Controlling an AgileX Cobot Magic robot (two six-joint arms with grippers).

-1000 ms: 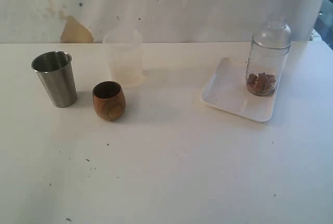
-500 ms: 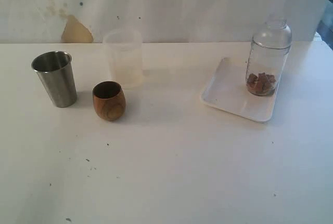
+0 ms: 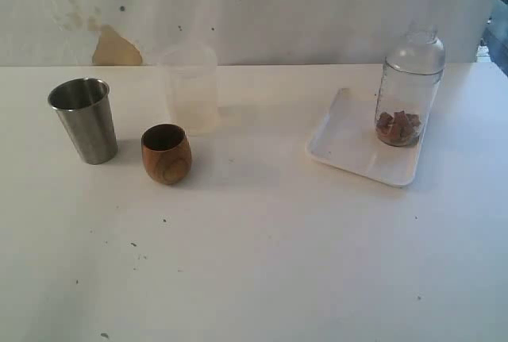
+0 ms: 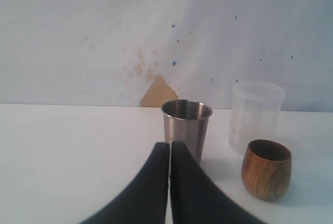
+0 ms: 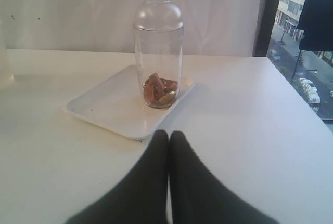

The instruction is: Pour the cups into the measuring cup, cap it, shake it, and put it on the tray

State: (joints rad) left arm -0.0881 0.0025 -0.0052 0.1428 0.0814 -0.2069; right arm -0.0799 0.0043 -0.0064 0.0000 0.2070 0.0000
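Measuring cup (image 3: 409,96), capped, stands on the tray (image 3: 349,145) at the frame's right, brown bits inside. It is probably light, stiff, slippery plastic; best taken mid-wall. Left gripper (image 4: 170,151) and right gripper (image 5: 169,141) are pinched closed, empty.

You see a brushed grey steel tumbler (image 3: 83,120), a brown wooden cup (image 3: 167,154) with swirling grain, a frosted whitish cup (image 3: 189,88), a clear measuring cup (image 3: 409,80) holding reddish-brown pieces (image 3: 398,126), a white tray (image 3: 345,140) and a dark-speckled white desk (image 3: 278,263).
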